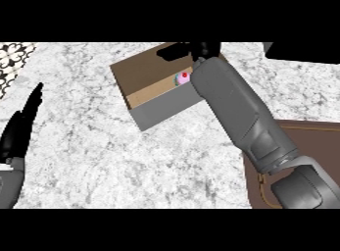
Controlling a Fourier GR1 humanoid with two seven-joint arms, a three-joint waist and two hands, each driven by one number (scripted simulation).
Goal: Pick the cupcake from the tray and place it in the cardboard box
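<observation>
Cupcake [182, 78], likely light and squashable, best held by its base, sits in the cardboard box [154, 93] at twelve o'clock; right hand [199, 49] grip unreadable.

You see box [158, 93] upper centre of frame, on counter [93, 147] | cupcake [182, 78] in box, at its right side | tray [324, 142] lower right | right hand [194, 50] over box's top edge | left hand [20, 127] at left edge
</observation>
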